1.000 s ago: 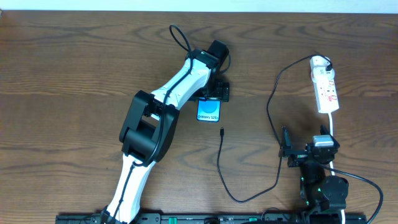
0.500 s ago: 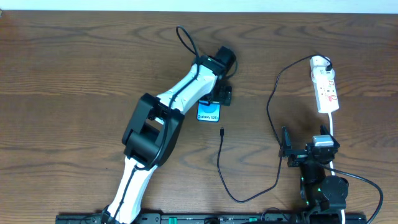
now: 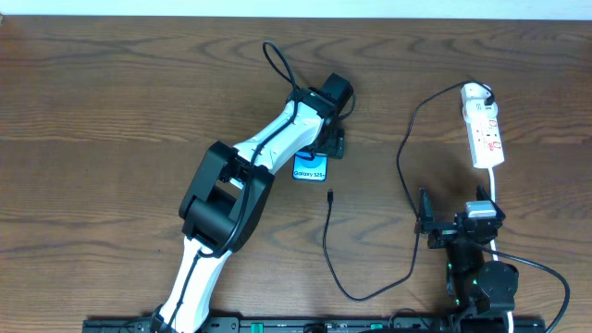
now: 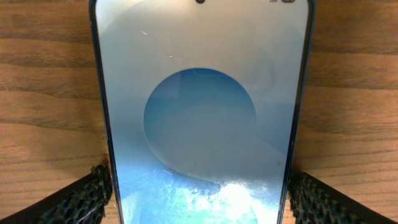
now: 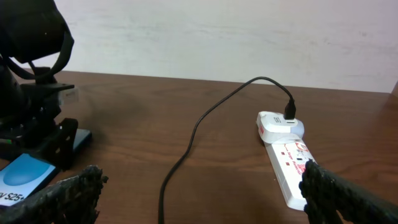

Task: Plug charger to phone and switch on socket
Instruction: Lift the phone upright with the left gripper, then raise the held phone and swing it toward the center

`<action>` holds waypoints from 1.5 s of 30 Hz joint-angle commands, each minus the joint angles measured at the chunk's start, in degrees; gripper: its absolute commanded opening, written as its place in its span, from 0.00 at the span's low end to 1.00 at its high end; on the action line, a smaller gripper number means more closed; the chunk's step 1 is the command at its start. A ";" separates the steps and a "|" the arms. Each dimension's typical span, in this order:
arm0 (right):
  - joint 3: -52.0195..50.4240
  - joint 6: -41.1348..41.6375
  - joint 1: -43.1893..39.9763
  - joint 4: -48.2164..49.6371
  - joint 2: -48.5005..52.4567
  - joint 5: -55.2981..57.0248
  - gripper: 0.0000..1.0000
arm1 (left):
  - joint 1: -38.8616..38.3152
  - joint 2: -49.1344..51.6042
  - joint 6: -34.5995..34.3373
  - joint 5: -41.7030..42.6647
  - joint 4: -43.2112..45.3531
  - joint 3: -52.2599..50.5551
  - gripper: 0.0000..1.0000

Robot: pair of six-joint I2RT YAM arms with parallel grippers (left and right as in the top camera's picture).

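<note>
Little has changed in the overhead view. Over the last second the left claw (image 3: 326, 142) has edged slightly sideways and toward the robot's base, while the phone (image 3: 310, 167) under it has hardly moved. I read that as lining up the hold, not carrying. The phone's long axis runs from beneath the claw back toward the robot's base, and its lettered end sticks out on the base side. The charger (image 3: 326, 239) has its plug lying just beyond that end, apart from it and not yet inserted. The right claw (image 3: 425, 220) rests well off to the side, near the socket (image 3: 485, 129).

From the left wrist, the phone (image 4: 199, 118) lies screen-up between the pads (image 4: 87, 196), which sit beside both long edges. The claw is still closing on it. The punch-hole end points away from the claw along the same axis.

From the right wrist, the right claw (image 5: 200, 186) is spread wide and holds nothing. The socket (image 5: 289, 158) lies ahead and to one side of it, pointing away. The charger (image 5: 205, 124) is plugged into the socket's far end, and the phone (image 5: 22, 177) lies far across on the other side. Both plugging and switching remain undone.
</note>
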 commanded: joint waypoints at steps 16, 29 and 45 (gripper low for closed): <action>-0.04 0.76 -0.28 -0.31 -0.24 0.28 0.99 | -0.17 0.02 -0.50 -0.55 -1.46 -2.29 0.71; -0.04 0.74 -0.28 -0.31 -0.24 0.26 0.99 | -0.17 -10.49 -1.81 2.12 -5.77 -2.23 0.71; -0.04 0.76 -0.28 -0.28 -0.24 0.26 0.99 | 3.72 -17.46 -1.92 61.75 -7.89 -2.23 0.71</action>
